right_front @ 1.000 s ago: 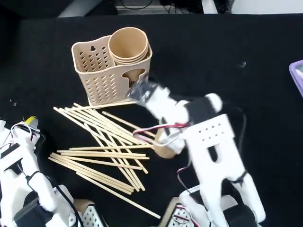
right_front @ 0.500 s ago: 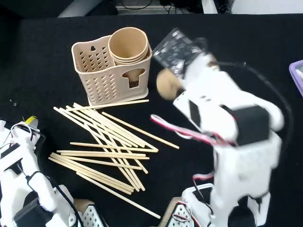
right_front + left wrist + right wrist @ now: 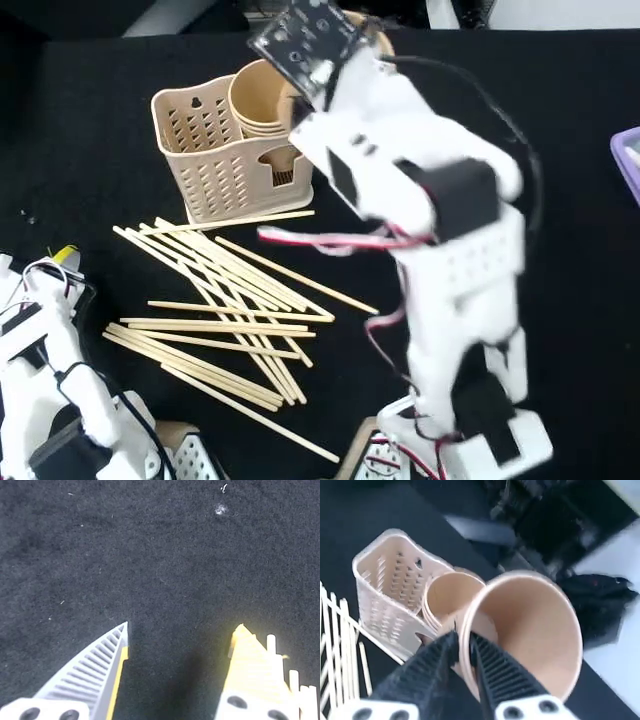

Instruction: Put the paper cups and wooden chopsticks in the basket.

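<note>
A beige perforated basket (image 3: pixel 215 160) stands at the back left of the black table, with a stack of paper cups (image 3: pixel 262 95) in its right half. Many wooden chopsticks (image 3: pixel 225 300) lie scattered in front of it. My right arm (image 3: pixel 420 180) is raised high beside and over the basket. Its wrist view has my right gripper (image 3: pixel 462 641) shut on the rim of a tilted paper cup (image 3: pixel 530 630), above the basket (image 3: pixel 385 580) and the stacked cups (image 3: pixel 447 595). My left gripper (image 3: pixel 182 627) is open over bare black cloth, down at the front left corner (image 3: pixel 40 370).
A purple container edge (image 3: pixel 628 160) shows at the right border. Both arm bases stand along the table's front edge. Behind the table is dark clutter and a white surface.
The right arm has lifted the paper cup from beside the chopsticks and swung it up and back to above the basket. The left arm has not moved.
</note>
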Robot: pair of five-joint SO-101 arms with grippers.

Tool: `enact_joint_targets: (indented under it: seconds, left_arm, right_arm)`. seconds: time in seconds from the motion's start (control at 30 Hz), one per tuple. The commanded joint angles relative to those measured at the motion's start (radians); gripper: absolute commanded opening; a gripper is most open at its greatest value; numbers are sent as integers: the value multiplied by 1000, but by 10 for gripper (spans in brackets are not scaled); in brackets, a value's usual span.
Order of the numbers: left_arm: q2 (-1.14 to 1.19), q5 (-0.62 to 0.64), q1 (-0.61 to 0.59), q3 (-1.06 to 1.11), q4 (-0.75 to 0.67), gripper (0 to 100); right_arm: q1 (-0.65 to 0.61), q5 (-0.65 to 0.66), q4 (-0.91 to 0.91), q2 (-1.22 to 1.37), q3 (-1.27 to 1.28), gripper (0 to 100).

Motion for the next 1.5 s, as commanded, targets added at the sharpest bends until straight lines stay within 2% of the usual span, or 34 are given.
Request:
enact_joint_targets:
  seconds: [0.0,0.17,0.27,0.5,0.77,0.93,1.07,1.17,1.37,1.47]
  left_arm:
    - [-31,-6,8,-21,-15,321]
    - [-31,-6,8,-22,-15,321]
    - [-31,-6,8,-22,-15,321]
    - [-31,-6,8,-22,-15,321]
    - [-31,-6,8,-22,-15,321]
    - [-31,-6,8,-22,-15,321]
    - [-31,-6,8,-22,-15,321]
    - [-31,-6,8,-22,-15,321]
    - [-31,-8,7,-22,-15,321]
    - [-31,-8,4,-22,-15,321]
  right_arm:
    - [-20,-12,-31,41,-125,11]
    - [-87,-12,8,76,-294,11]
    - [-120,-12,8,113,-302,11]
    - [-91,-6,11,278,-303,11]
    - [-92,-6,9,295,-371,11]
    - [-89,-6,9,297,-325,15]
    - [-87,-26,9,297,-306,129]
    - [-87,-97,5,297,-329,211]
    - [-87,-118,14,289,-374,226]
    - [-87,-117,87,286,-398,226]
